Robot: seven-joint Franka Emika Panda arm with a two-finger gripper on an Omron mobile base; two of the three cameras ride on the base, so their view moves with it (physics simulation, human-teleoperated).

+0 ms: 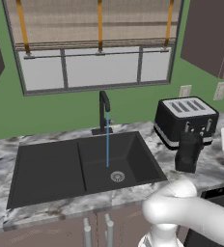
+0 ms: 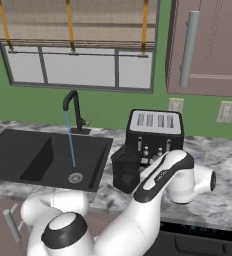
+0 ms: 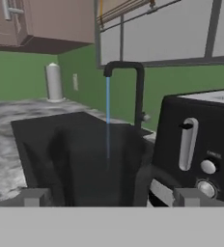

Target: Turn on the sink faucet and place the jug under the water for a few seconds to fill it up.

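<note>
Water point(image 1: 107, 142) on: thin blue line dropping straight from the sink faucet point(image 1: 104, 112) into the sink point(image 1: 46, 171), landing a bit above the round silver drain point(image 1: 117, 176). Same stream in right base view, from faucet tip down to just above drain.

Faucet at 12 o'clock edge of sink, black, w/ small lever on its side.

Jug point(image 1: 187, 152) standing upright on the counter point(image 1: 215, 166), outside the sink, at about 3 o'clock from the basin. Just in front of the toaster point(image 1: 185, 119), touching or nearly so; cannot tell which. Not under the water, well apart from stream.

In right base view, jug point(image 2: 125, 169) at 6 o'clock of toaster point(image 2: 154, 131), w/ white arm point(image 2: 160, 185) right beside it at 3 o'clock.

In hand view, jug point(image 3: 99, 166) very close, big and dark in the middle, looks see-through; handle at its right side. Gripper point(image 3: 112, 197) low at 6 o'clock, one grey finger tip point(image 3: 34, 197) on each side. Jaws look spread wide, jug ahead of them; cannot tell if touching the jug.

Toaster at 3 o'clock in hand view, w/ slider and two round knobs. Paper towel roll point(image 3: 54, 82) far back at 10 o'clock by the green wall. Window point(image 1: 97, 65) w/ blind above faucet.
</note>
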